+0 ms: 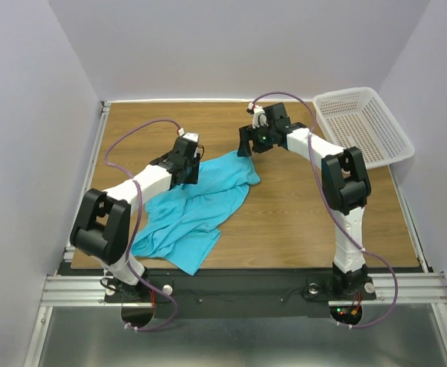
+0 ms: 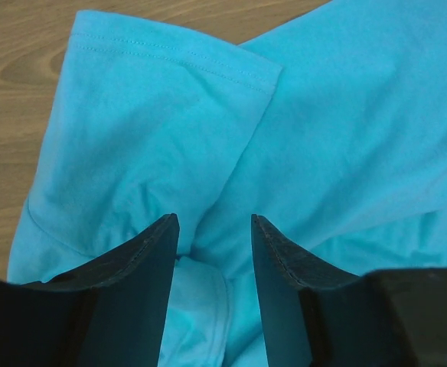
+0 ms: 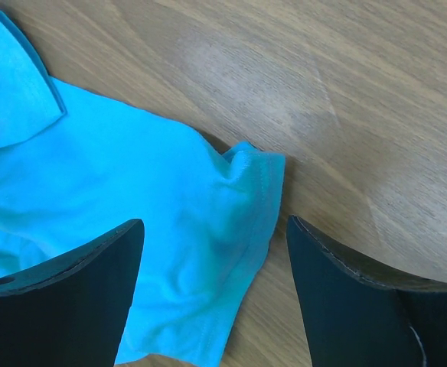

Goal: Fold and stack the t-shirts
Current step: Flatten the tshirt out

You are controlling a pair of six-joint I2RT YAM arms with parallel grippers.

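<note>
**Gripping the cloth to spread it, no fold begun yet**

Finds one turquoise t-shirt (image 1: pixel 197 202) crumpled on the wooden table (image 1: pixel 308 214), left of centre in the top view and trailing toward the lower left. Not flat, not folded, nothing stacked. Places the white basket (image 1: pixel 365 122) at the upper right, well apart from the shirt.

Puts the left gripper (image 2: pixel 214 222) low over the shirt's upper part, just below a sleeve (image 2: pixel 154 99). Jaws apart, with a raised ridge of fabric between them; set for a pinch, but no clamp visible.

Puts the right gripper (image 3: pixel 216 225) at the garment's upper right edge. Jaws wide apart, straddling a puckered hem corner (image 3: pixel 258 172), bare wood to the right; holding nothing.

Judged as the grasp-and-flatten step, early in the task. Calls next for closing both grippers on the fabric, in a single layer where possible. Then lifting and drawing apart to lay the shirt flat before any fold. Risks: pinching several layers on the left, or slipping off the thin edge on the right
</note>
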